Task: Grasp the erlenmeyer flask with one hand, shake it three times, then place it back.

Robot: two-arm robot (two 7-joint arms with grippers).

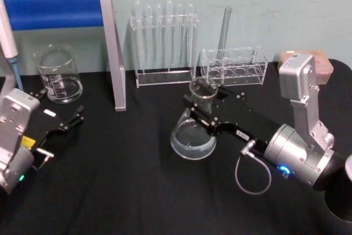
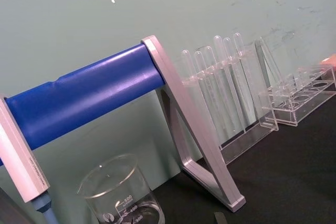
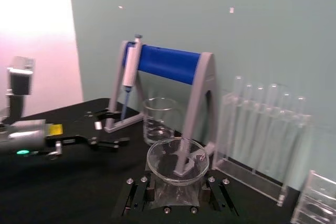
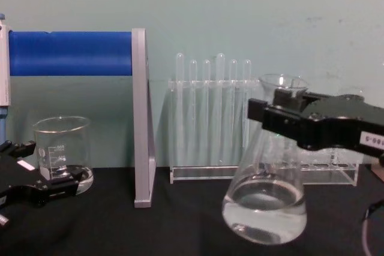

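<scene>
The erlenmeyer flask (image 1: 192, 135) is clear glass with a little liquid in its wide base, and it is held up off the table. My right gripper (image 1: 201, 106) reaches in from the right and is shut on the flask's neck just under the lip. From the chest the flask (image 4: 264, 203) looks slightly tilted, with the gripper (image 4: 282, 117) clamped high on it; the base does not touch the cloth. In the right wrist view the flask mouth (image 3: 176, 161) sits between the fingers (image 3: 139, 192). My left gripper (image 1: 61, 123) rests open at the left, near the beaker.
A beaker (image 1: 59, 75) stands at the back left under a pipette stand with a blue bar (image 1: 55, 9). A rack of test tubes (image 1: 164, 42) and a lower clear rack (image 1: 235, 65) line the back wall. A pipette (image 1: 10, 53) hangs at the far left.
</scene>
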